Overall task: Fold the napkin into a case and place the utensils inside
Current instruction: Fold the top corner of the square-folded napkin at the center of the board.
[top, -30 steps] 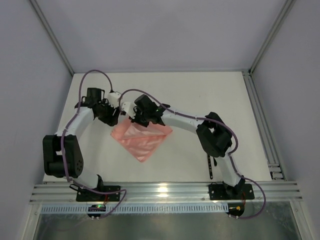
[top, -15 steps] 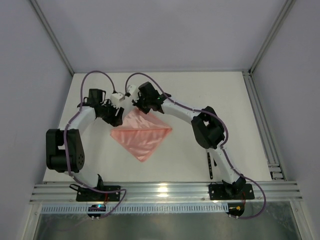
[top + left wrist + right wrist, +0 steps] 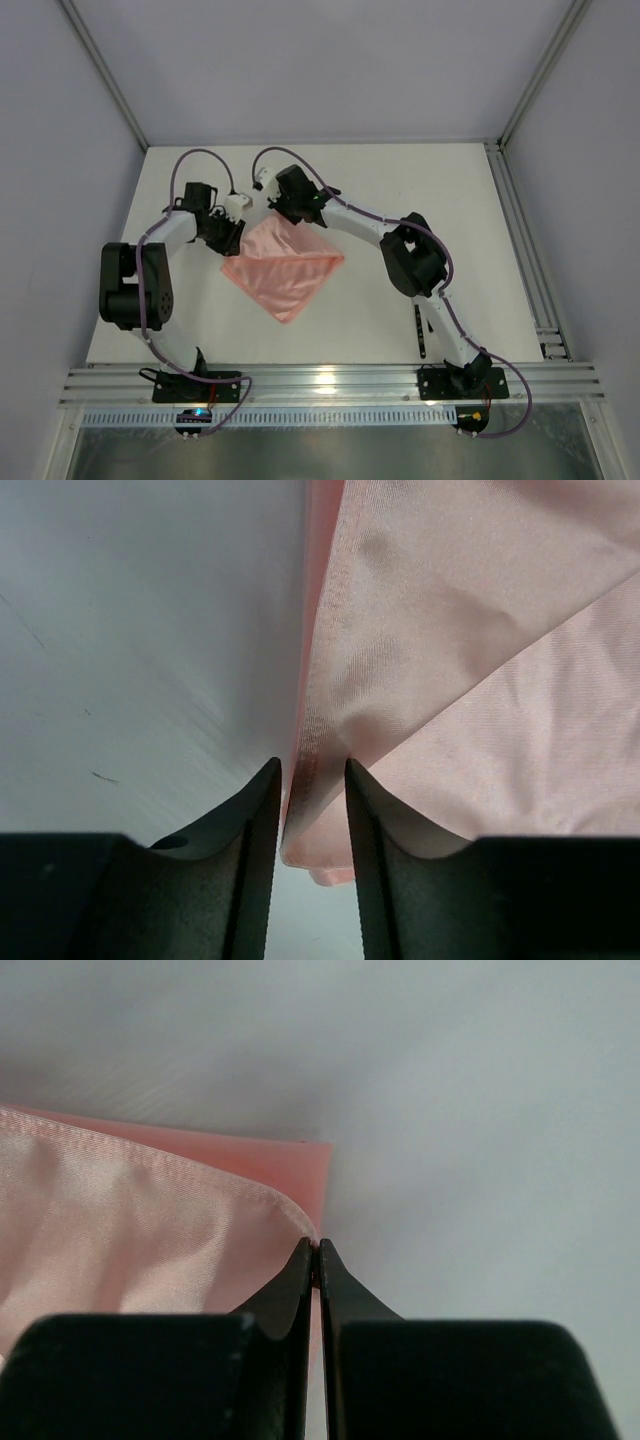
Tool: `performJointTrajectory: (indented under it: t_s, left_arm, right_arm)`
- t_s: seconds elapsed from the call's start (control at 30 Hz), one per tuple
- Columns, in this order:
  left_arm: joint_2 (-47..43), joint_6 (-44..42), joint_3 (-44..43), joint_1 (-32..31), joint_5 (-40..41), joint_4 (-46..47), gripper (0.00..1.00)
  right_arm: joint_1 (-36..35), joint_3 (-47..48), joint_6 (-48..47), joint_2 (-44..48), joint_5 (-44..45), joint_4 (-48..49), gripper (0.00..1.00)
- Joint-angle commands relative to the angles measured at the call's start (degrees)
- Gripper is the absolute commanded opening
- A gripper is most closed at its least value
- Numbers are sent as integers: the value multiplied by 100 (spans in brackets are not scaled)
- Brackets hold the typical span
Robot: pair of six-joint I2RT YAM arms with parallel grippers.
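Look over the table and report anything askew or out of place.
The napkin is folded unevenly: in the right wrist view the under layer sticks out past the top layer's edge, beside the right gripper. A dark utensil lies well apart from it, at the near right. Nothing looks spilled or damaged.

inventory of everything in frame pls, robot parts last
napkin: one, salmon-pink, laid in a diamond, table centre-left, point toward the arm bases
utensils: dark and slim, count unclear, near right of the table beside the right arm's base
table: one, white, under everything
frame rail: silver, along the near edge, carrying the arm bases
left arm: one, white and black, reaching to the napkin's left corner
right arm: one, white and black, reaching to the napkin's far corner
left gripper: black, closing on the napkin's edge
right gripper: black, shut on the napkin's corner
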State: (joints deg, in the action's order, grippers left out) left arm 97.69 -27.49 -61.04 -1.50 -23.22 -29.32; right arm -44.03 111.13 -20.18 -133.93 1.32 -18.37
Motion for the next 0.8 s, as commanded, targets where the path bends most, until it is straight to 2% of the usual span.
performJointTrajectory:
  t_s: [0.0, 0.13, 0.2, 0.23, 0.27, 0.3, 0.4, 0.5, 0.63, 0.77]
  left_arm:
    - [127, -29, -84, -52, 178, 199, 32]
    - [145, -55, -84, -61, 169, 155, 23]
    - [101, -81, -31, -61, 160, 172, 24]
    - [32, -134, -14, -61, 143, 146, 26]
    - [-13, -178, 30, -61, 108, 129, 29]
    - [-57, -204, 48, -53, 29, 111, 34]
    - [-215, -257, 74, -35, -77, 6, 40]
    - [-338, -240, 48, 79, -270, -117, 46]
    - [-505, -170, 30, 228, -499, -188, 47]
    - [-602, -29, 21, 352, -350, -144, 46]
  right_arm:
    - [-44, 172, 23, -2, 254, 290, 4]
    - [-44, 190, -11, 7, 193, 273, 8]
    - [-53, 181, -55, 7, 53, 246, 12]
    - [-53, 163, -82, 16, 9, 238, 15]
    - [-70, 181, -82, 25, -9, 246, 23]
    - [-62, 189, -73, 33, -27, 220, 28]
    - [-62, 207, 14, 138, -44, 176, 43]
    - [-53, 137, 181, 472, -271, 185, 52]
    - [-35, -214, 436, 1139, -282, 299, 56]
    - [131, -1162, 1050, 1930, -308, 220, 58]
